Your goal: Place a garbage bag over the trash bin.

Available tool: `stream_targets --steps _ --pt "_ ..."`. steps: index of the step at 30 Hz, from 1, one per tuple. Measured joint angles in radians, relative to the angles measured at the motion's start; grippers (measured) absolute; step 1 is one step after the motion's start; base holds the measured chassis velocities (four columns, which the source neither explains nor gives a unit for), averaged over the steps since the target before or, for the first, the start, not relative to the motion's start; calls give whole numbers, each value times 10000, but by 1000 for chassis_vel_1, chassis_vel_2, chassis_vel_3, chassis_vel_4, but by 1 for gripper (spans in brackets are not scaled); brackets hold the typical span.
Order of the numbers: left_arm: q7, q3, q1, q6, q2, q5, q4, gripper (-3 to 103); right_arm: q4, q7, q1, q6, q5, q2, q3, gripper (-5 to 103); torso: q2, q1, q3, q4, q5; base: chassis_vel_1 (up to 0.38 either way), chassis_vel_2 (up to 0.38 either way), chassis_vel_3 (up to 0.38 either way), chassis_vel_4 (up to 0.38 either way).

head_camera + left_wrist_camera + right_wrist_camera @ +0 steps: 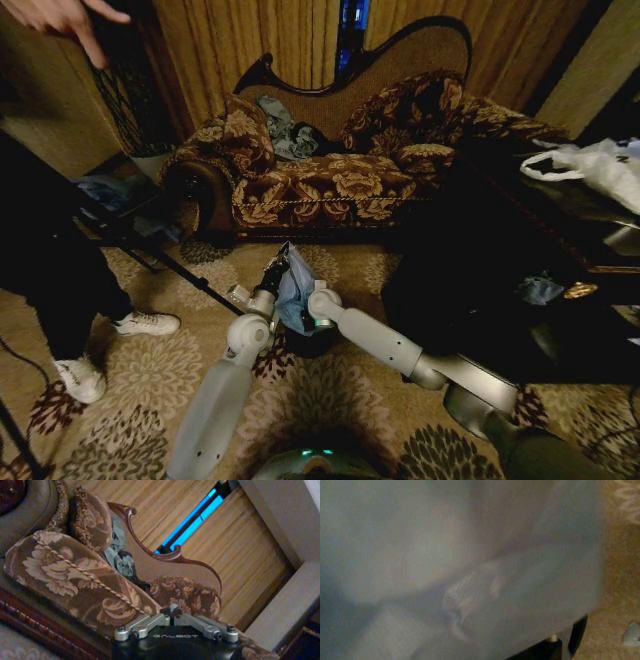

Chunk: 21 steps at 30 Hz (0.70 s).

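mostly the trash bin (312,345) is hidden: in the head view, just a dark rounded bit of it shows at lower centre, under the garbage bag (294,290) and between the two arms. the bag hangs crumpled above it, pale blue, pressed between both wrists. the left gripper (272,272) points up toward the sofa (330,185); in the left wrist view its fingertips (173,612) meet, pinched together with a small bit of film visible between them. the right gripper (312,312) is buried in the bag, and i cannot tell how its fingers sit; the right wrist view has blue film (470,570) across nearly the whole frame, with carpet (620,573) along the right edge. open carpet lies lower left in the head view; a person's shoes (145,323) stand at left.
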Motion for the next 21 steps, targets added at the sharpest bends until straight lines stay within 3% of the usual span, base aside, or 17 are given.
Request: stream_targets --steps 8,10,12,14,16,21 --pt "-19 -47 68 -37 -8 12 33 0 37 -3 -194 60 -160 69 221 0 0 0 0 1 0 0 0 0 0" --pt "-27 -47 87 -38 -18 86 33 0 369 143 -171 99 176 -49 388 11 0 -1 0 0 1 0 0 0 0" --pt "-35 -46 89 -35 -19 106 33 0 527 242 -156 125 358 -100 451 11 0 -1 -1 -1 1 0 0 0 0" --pt "-68 -42 83 -26 -40 144 59 0 1104 532 -131 180 871 -313 572 27 1 -1 -2 1 1 0 0 0 0" --pt "-82 -35 71 -26 -47 158 91 0 1327 601 -128 185 1006 -435 584 27 1 -1 -2 1 1 0 0 0 0" --pt "-87 -14 58 -33 -78 222 197 0 2368 1040 -183 209 1341 -943 546 48 2 -1 -1 -1 2 0 0 0 0"
